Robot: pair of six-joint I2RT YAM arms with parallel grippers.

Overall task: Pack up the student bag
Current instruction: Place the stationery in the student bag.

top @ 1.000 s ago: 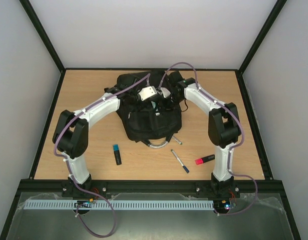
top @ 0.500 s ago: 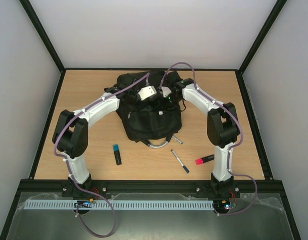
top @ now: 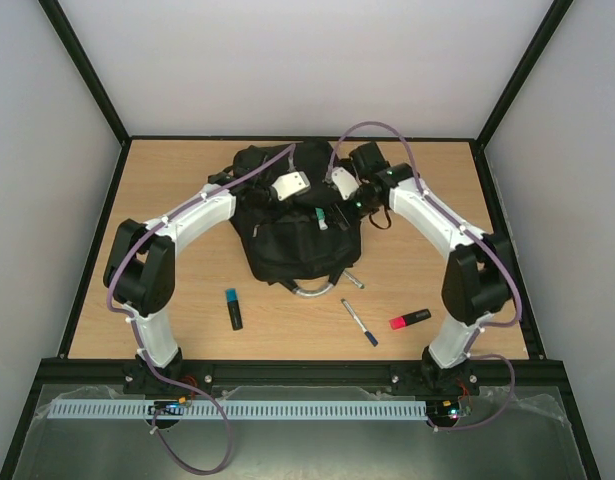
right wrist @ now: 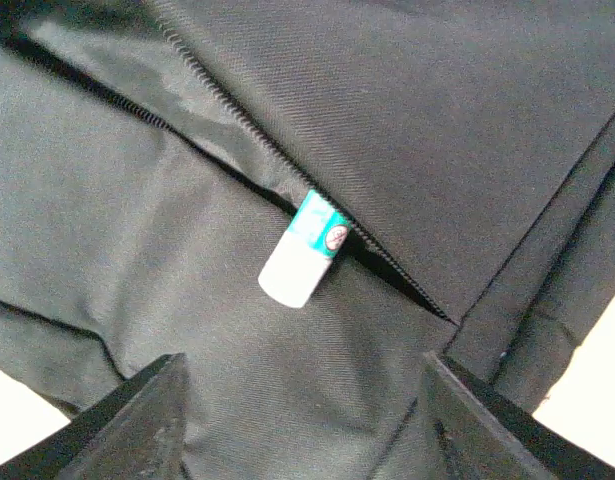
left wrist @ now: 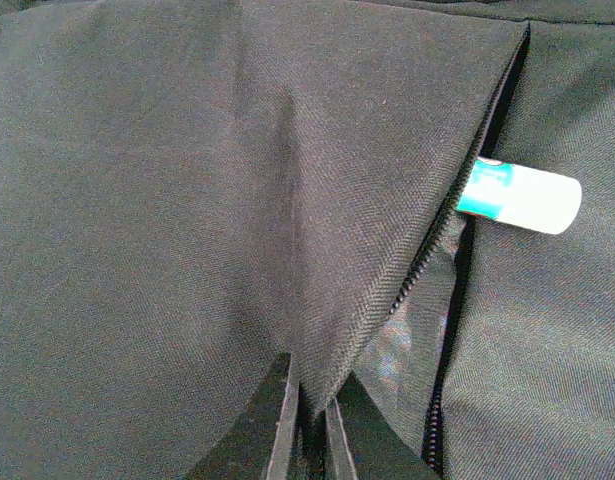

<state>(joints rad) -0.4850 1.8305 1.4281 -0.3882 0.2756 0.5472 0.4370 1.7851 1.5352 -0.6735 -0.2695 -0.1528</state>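
Table (top: pixel 177 290): wooden; carries all items below.
Bag (top: pixel 297 245): black, far middle of the table, grey loop handle on its near side. One zip is open.
Left claw (left wrist: pixel 309 430): mine, closed. It pinches the bag's fabric flap at the zip edge, and the flap is lifted.
Right claw (right wrist: pixel 307 420): mine, open, fingers wide apart with nothing between them. It hovers over the bag, just right of the left claw.
Pen (top: pixel 359 322): on the table, near right of the bag.
Black marker (top: pixel 234 310): blue cap, near left of the bag.
Pink marker (top: pixel 409 319): right of the pen.
Tube (right wrist: pixel 305 262): white with a teal band, partly inside the zip opening, white end out. It touches neither claw.
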